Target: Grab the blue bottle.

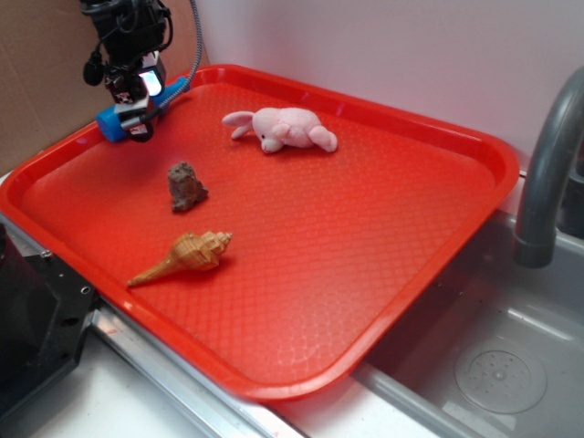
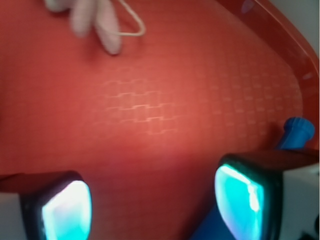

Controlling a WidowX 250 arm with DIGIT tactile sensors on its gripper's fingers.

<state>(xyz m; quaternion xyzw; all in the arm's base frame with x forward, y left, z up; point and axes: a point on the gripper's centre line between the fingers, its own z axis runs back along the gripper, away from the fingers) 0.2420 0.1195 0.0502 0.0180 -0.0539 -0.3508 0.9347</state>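
End effector [image 1: 139, 111]: I have it at the far left corner of the red tray [image 1: 438, 228], fingers spread apart with bare tray showing between the glowing pads [image 2: 67, 210] in the wrist view; nothing is clamped yet.

Blue bottle [image 1: 137, 108]: it lies on its side by the tray's rim at that same corner. From the wrist it runs slantwise beneath one finger, neck sticking past it, part of the body just in the edge of the gap.

Contact: that finger may be touching the bottle; the wrist picture is too blurred for me to be sure.

Step in hand: lining up for the grasp, as I judge it.

Next move: I reckon I must shift sideways toward the bottle until its body lies between the fingers, then close. The rim leaves little room there.

Further out: a dark brown lump [image 1: 186, 186], a tan seashell [image 1: 187, 255] and a pink plush animal [image 1: 285, 129], all well apart from the bottle.

Beyond the tray: a grey faucet [image 1: 547, 164] over a sink [image 1: 493, 356].

Writing: none I can read anywhere.
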